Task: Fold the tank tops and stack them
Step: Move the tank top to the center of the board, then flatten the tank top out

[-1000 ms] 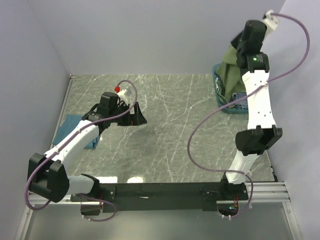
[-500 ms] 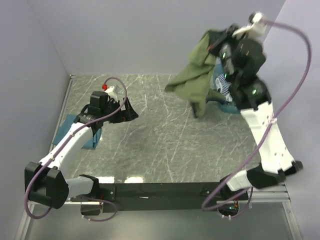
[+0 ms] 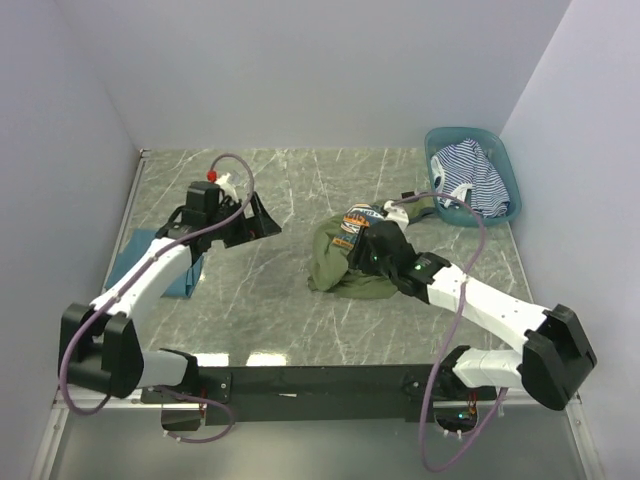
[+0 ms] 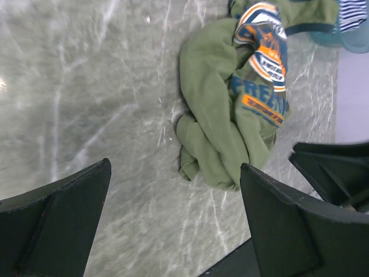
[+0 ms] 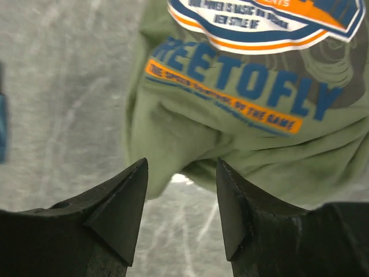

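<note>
Probably a lab test cell: plain grey walls [image 3: 300, 70] enclose a marble-patterned table [image 3: 300, 190].

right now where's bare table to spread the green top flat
Bare marble: the middle, between the left gripper and the olive-green top, down to the near rail; also the far strip along the back wall, up to the basket. Crowded: the right side, under the right arm; the teal top takes the left edge.

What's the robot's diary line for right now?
olive-green cloth tank top with orange-blue graphic: crumpled on table | right jaws: open over it | left jaws: open, empty | navy-and-white striped top: in teal plastic basket
</note>
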`<state>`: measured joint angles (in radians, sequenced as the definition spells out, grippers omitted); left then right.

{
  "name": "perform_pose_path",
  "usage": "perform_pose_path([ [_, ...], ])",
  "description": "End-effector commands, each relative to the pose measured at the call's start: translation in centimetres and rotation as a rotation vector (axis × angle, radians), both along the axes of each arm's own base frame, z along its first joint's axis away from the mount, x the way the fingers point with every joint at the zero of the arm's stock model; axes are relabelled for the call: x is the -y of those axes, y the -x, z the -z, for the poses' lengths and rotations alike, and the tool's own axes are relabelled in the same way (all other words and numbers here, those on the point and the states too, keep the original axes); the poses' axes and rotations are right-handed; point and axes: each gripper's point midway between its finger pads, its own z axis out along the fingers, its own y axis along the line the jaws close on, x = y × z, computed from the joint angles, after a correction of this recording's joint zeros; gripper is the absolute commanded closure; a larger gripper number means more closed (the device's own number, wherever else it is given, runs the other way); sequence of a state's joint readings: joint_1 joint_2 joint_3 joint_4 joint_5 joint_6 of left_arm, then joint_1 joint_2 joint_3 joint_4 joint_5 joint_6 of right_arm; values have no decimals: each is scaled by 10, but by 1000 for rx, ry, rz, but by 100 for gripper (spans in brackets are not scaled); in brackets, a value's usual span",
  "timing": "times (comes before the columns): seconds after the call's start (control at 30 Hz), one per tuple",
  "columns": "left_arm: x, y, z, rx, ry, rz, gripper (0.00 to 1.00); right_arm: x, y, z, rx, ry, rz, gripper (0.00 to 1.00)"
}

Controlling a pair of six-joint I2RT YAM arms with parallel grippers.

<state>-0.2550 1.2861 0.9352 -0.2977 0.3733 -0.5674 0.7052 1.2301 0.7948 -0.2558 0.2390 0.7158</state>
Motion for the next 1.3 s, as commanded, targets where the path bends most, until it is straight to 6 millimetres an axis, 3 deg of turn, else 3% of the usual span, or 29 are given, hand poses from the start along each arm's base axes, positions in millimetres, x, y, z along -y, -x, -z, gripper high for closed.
perform_pose_path([
  [0.0, 26, -6, 1, -33, 64, 29, 1, -7, -2, -44, 96, -161, 107, 42],
  [0.1, 49, -3, 27, -123, 61, 46, 7, 1, 15, -28, 58, -169, 169, 46],
  [0.17, 63, 7, 45, -184, 68, 69, 11, -6, 26, -20, 38, -198, 157, 50],
  [0.27, 77, 22, 54, -173, 37, 98, 15, 1, 41, 18, -39, -146, 180, 51],
  [0.37, 90, 41, 65, -160, 4, 174, 22, 3, 45, 39, -63, -138, 191, 50],
  [0.63, 123, 76, 66, -62, -98, 291, 15, 3, 19, 60, -88, -82, 241, 39],
  [0.77, 133, 71, 75, -71, -130, 292, 14, 10, 7, 74, -118, -48, 262, 39],
  [0.83, 144, 68, 70, -60, -132, 314, 14, 15, 2, 82, -130, -45, 277, 40],
  [0.93, 150, 54, 82, -83, -189, 289, 14, 16, 4, 91, -152, -38, 268, 53],
  [0.97, 153, 51, 82, -81, -189, 295, 15, 18, 5, 92, -156, -33, 267, 70],
  [1.1, 167, 39, 78, -73, -181, 295, 19, 29, 10, 90, -152, -14, 279, 96],
  [1.13, 166, 36, 85, -85, -203, 288, 21, 34, 10, 89, -151, -13, 289, 100],
  [1.23, 167, 27, 79, -77, -221, 269, 38, 50, 9, 77, -122, -13, 312, 100],
  [1.27, 165, 20, 75, -57, -239, 239, 49, 57, 7, 73, -113, -6, 323, 100],
])
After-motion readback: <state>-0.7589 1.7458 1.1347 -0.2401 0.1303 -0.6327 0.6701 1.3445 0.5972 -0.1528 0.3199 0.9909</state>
